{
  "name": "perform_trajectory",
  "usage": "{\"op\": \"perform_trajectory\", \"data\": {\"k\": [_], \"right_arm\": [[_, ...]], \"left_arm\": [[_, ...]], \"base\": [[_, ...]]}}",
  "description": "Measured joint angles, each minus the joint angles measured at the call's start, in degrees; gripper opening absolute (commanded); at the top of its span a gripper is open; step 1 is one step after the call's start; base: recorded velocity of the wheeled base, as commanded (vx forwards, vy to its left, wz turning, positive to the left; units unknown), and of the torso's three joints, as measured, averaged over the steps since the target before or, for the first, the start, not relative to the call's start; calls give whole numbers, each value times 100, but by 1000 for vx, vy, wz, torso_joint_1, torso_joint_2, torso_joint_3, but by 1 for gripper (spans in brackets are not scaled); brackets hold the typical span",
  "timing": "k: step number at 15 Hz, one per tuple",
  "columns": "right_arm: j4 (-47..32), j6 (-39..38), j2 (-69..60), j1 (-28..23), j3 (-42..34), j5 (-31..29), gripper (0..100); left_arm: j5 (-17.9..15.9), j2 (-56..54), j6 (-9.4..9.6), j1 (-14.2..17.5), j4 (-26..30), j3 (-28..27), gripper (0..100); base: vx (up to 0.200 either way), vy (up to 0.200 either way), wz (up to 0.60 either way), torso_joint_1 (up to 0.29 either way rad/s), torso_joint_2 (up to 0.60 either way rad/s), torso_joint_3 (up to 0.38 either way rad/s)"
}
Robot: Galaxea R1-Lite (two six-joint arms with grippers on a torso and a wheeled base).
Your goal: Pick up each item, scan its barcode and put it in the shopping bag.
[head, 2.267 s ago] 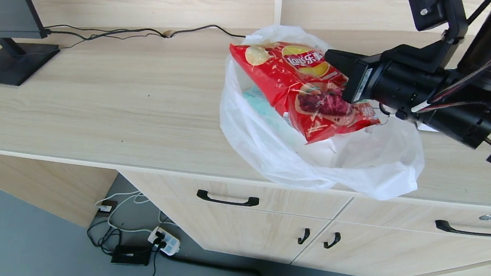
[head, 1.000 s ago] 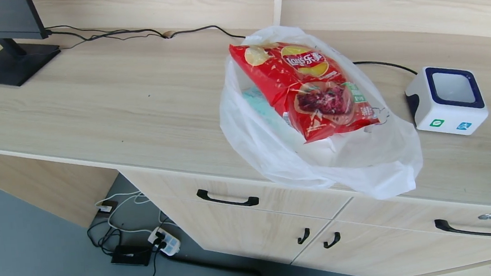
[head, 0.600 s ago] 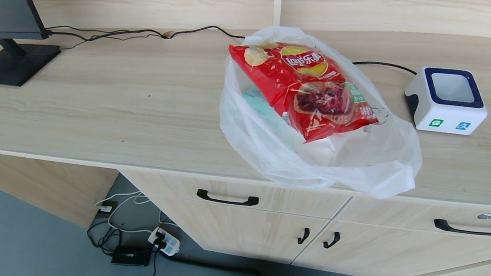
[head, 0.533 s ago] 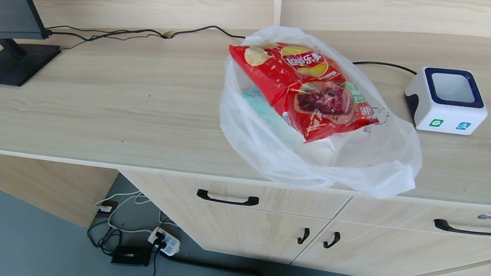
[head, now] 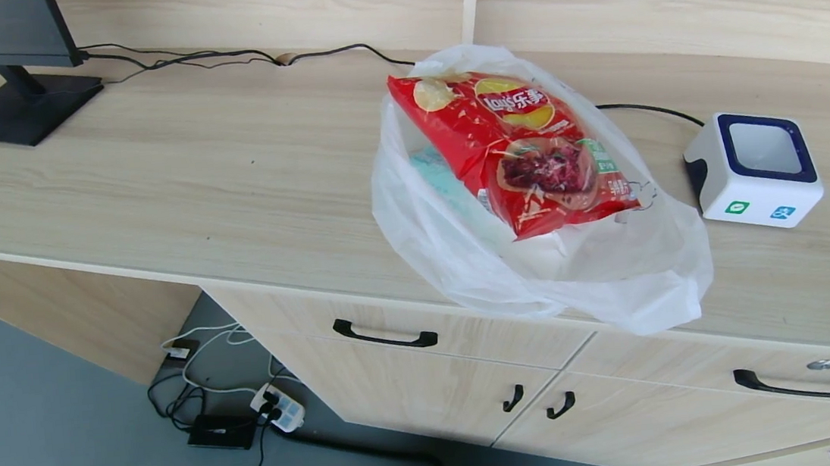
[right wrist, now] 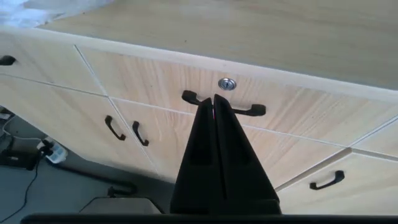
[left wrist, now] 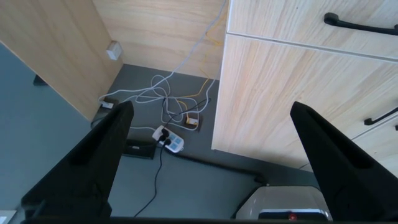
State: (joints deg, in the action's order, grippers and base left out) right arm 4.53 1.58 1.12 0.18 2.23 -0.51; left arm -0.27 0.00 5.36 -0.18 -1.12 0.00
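A white plastic shopping bag point(head: 617, 274) lies open on the wooden counter point(head: 189, 178). A red bag of chips point(head: 529, 150) sticks out of its mouth, and a teal item point(head: 440, 177) shows beneath it inside. The white scanner point(head: 755, 170) with a dark-rimmed window stands to the right of the bag. My left gripper point(left wrist: 211, 155) is open with its fingers wide apart, hanging low beside the drawer fronts point(left wrist: 292, 93) over the floor. My right gripper point(right wrist: 213, 102) is shut with nothing in it, in front of a drawer with a round lock point(right wrist: 226, 83) below the counter edge.
A monitor stand point(head: 22, 103) and cables point(head: 215, 56) sit at the counter's back left. Drawers with black handles point(head: 385, 336) run under the counter. A power strip point(head: 279, 407) and loose wires lie on the grey floor.
The right arm, which was at the chips bag over the shopping bag, has drawn back and down out of the head view. The chips bag stays resting in the shopping bag.
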Motion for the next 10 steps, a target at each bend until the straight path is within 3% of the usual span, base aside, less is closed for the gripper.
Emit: {"op": "perform_trajectory", "data": {"k": [5, 7, 10], "right_arm": [[-183, 93, -117, -5, -207, 374, 0], [-176, -99, -122, -5, -213, 357, 0], [-229, 221, -123, 0, -218, 232, 0]], "left_arm": [[2, 0, -80, 0, -7, 0, 100], [2, 0, -202, 5, -7, 0, 100], [2, 0, -316, 0, -2, 0, 100]], "base": [[0, 0, 0, 0, 0, 0], [0, 0, 0, 0, 0, 0], [0, 0, 0, 0, 0, 0]]}}
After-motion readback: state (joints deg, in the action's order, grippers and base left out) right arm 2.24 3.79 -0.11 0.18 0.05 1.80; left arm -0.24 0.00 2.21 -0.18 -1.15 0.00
